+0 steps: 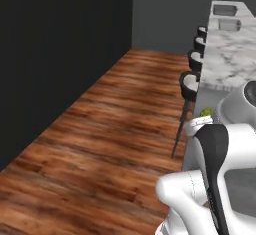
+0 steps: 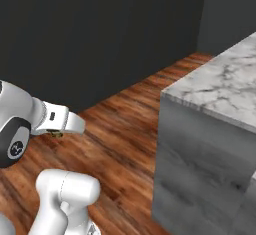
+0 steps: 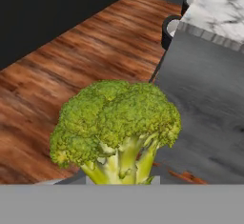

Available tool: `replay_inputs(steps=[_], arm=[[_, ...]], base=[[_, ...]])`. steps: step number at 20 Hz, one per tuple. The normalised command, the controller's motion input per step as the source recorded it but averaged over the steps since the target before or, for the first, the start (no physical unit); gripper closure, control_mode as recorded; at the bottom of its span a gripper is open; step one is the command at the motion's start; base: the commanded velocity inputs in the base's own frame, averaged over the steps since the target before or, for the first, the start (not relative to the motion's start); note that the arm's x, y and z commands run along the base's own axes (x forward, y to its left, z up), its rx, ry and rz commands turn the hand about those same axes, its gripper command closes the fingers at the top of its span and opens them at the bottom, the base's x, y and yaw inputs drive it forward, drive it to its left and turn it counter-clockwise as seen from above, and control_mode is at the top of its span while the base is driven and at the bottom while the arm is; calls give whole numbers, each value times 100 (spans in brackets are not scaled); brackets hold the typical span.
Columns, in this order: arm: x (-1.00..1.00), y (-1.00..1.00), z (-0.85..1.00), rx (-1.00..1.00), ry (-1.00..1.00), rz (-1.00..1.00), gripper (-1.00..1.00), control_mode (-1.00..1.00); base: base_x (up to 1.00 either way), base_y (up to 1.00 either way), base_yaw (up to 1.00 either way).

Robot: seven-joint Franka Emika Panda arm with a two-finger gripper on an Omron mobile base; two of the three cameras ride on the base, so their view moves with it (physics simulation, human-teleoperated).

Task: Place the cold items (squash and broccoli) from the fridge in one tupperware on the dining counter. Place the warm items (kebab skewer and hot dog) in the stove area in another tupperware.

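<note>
Broccoli (image 3: 116,127) is seen right up against the hand camera, florets on top and pale stalk pointing down toward where the fingers would be, so it's probably clamped in the gripper, though the fingertips are hidden and the grip itself can't be made out. Behind it, wooden floor (image 3: 71,61) is spread out to a dark wall, and the grey side of the dining counter (image 3: 209,99) is on the right with its marble top above. From the left base view, a bit of green (image 1: 205,112) is spotted poking out by the white arm, next to the counter edge. Black stools (image 1: 189,86) are lined up along that counter, and two tupperware containers (image 1: 229,25) are parked at its far end, well apart from the broccoli
</note>
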Motion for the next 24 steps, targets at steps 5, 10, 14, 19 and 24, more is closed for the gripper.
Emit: replay_inputs(steps=[5,10,14,19,24], arm=[[0,0,0,0,0,0,100,100],[0,0,0,0,0,0,100,100],[0,0,0,0,0,0,100,100],[0,0,0,0,0,0,100,100],[0,0,0,0,0,0,100,100]], base=[[73,100,-31],[80,100,-33],[84,100,-33],[89,95,-35],[91,90,-38]])
